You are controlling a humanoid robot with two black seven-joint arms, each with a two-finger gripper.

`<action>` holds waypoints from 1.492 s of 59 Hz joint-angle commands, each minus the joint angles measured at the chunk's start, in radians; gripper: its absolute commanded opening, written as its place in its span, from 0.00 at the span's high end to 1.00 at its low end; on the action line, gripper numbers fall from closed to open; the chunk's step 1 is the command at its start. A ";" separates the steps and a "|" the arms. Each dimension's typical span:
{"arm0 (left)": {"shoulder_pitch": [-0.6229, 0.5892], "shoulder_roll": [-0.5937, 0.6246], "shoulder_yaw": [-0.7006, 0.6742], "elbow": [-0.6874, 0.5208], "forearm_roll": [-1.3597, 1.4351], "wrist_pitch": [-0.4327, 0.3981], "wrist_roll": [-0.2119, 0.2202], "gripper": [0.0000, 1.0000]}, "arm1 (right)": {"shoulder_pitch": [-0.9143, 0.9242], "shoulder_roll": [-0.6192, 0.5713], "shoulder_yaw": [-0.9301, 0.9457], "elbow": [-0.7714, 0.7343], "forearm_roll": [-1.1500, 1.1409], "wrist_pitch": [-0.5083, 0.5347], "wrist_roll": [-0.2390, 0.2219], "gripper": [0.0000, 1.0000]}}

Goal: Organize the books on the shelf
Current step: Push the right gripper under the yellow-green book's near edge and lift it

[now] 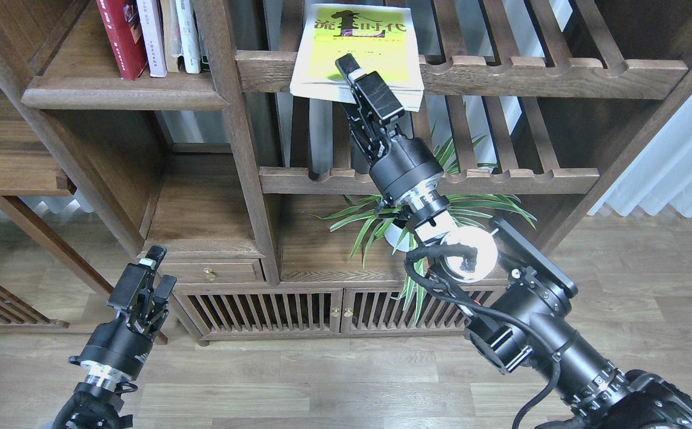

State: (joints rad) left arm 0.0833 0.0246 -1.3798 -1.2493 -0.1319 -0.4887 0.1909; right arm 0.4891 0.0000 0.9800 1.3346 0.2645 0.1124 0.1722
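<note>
I am reaching my right claw (354,77) up to the near edge of the yellow-green book (357,47), which is lying flat on the upper slatted rack (536,74) and overhanging its front rail; one finger is lying over the cover, the other is hidden, so I cannot tell whether I am clamping yet. If I am pinching only that thin overhanging edge, I judge the book could sag, fan open or slide off the rail toward the plant (441,208) below. My right arm is stretching steeply up and forward, while my left claw (146,280) is hanging low, fingers slightly apart and empty, well away from the solid shelf (125,95) where the other books (149,36) are standing.
</note>
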 commanded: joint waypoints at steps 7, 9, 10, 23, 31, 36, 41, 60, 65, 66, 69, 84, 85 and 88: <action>0.000 0.008 -0.001 -0.007 -0.002 0.000 -0.001 0.01 | 0.005 0.000 -0.001 0.008 -0.005 0.001 0.112 0.76; 0.001 0.009 -0.001 -0.007 -0.002 0.000 -0.001 0.01 | 0.003 0.000 -0.001 0.008 -0.008 0.001 0.112 0.79; 0.001 0.011 -0.002 -0.007 -0.002 0.000 -0.001 0.01 | 0.003 0.000 -0.001 0.008 -0.008 0.001 0.112 0.80; 0.001 0.015 -0.018 -0.009 -0.002 0.000 -0.002 0.01 | 0.005 0.000 -0.024 0.008 -0.033 0.000 0.112 0.95; 0.001 0.023 -0.027 -0.007 -0.003 0.000 -0.002 0.01 | -0.003 0.000 -0.024 0.063 -0.036 0.012 0.112 0.95; 0.001 0.023 -0.028 -0.004 -0.011 0.000 -0.002 0.01 | -0.027 0.000 -0.024 0.138 -0.036 0.013 0.109 0.95; 0.000 0.026 -0.030 0.004 -0.011 0.000 -0.002 0.01 | -0.078 0.000 -0.026 0.214 -0.040 0.012 0.105 0.95; -0.010 0.044 -0.030 0.004 -0.014 0.000 -0.044 0.01 | -0.268 0.000 -0.049 0.360 -0.079 0.046 0.092 0.95; -0.013 0.057 -0.031 0.004 -0.028 0.000 -0.059 0.01 | -0.310 0.000 -0.063 0.364 -0.096 0.087 0.083 0.94; -0.014 0.058 -0.033 0.004 -0.031 0.000 -0.060 0.02 | -0.313 0.000 -0.064 0.364 -0.097 0.090 0.079 0.94; -0.048 0.077 -0.045 0.004 -0.104 0.000 -0.079 0.02 | -0.364 0.000 -0.067 0.364 -0.100 0.131 0.055 0.94; -0.116 0.149 -0.039 -0.022 -0.301 0.000 -0.099 0.03 | -0.518 0.000 -0.070 0.362 -0.102 0.225 -0.045 0.93; -0.116 0.150 -0.039 -0.024 -0.305 0.000 -0.099 0.03 | -0.521 0.000 -0.072 0.362 -0.102 0.230 -0.048 0.93; -0.128 0.158 -0.033 -0.033 -0.328 0.000 -0.099 0.03 | -0.544 0.000 -0.079 0.362 -0.102 0.254 -0.059 0.92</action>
State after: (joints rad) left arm -0.0230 0.1625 -1.4240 -1.2654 -0.4079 -0.4887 0.0940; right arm -0.0007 0.0000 0.9104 1.6976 0.1631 0.3189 0.1476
